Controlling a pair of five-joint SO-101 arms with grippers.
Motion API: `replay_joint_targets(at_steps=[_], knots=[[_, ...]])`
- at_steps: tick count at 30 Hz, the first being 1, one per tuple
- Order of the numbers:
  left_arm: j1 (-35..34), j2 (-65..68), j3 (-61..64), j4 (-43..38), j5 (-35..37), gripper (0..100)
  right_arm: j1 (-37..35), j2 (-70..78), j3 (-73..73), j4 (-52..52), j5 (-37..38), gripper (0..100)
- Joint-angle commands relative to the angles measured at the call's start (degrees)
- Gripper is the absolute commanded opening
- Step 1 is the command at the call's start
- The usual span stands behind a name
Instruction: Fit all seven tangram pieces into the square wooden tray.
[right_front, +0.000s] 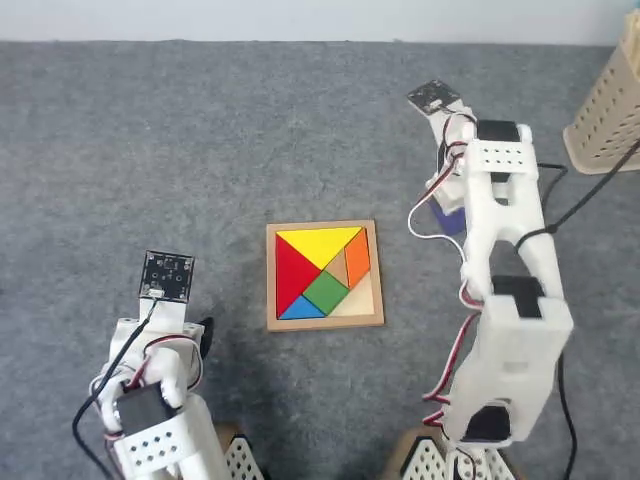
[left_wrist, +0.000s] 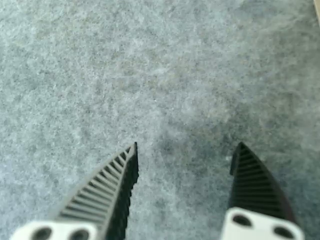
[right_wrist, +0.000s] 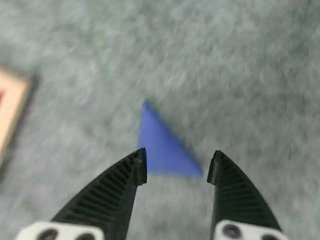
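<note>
tray (right_front: 324, 324): six pieces (right_front: 320, 245), seemingly | blue triangle (right_wrist: 161, 150): outside tray

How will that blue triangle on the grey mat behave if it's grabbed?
Probably stiff: the blue triangle keeps crisp straight edges. It lies flat on the grey mat, so it should slide rather than roll. Its slanted sides might slip in the open right gripper.

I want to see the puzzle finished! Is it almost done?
Nearly. Done: six pieces sit in the tray, leaving one corner gap. In hand: nothing is gripped yet; the right end effector is open, with the blue triangle between its fingers on the carpet. Left to do: grab that triangle and fit it into the gap. The left end effector is open over the carpet.
</note>
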Motion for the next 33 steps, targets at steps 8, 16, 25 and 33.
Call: replay_joint_targets(at_steps=[8, 16, 25, 33], knots=[[-0.26, -0.88, -0.48, 0.18, -0.53, 28, -0.48, 6.29, -3.25, 4.79, 7.38, 20.4], [-0.26, -0.88, -0.48, 0.18, -0.53, 28, -2.59, -1.27, 8.7, 1.54, 14.15, 10.5], [-0.26, -0.88, -0.48, 0.18, -0.53, 28, -3.56, -24.13, 31.91, -9.19, 7.38, 0.6], [-0.26, -0.88, -0.48, 0.18, -0.53, 28, -8.75, -40.92, 41.41, -7.78, -4.57, 0.6]])
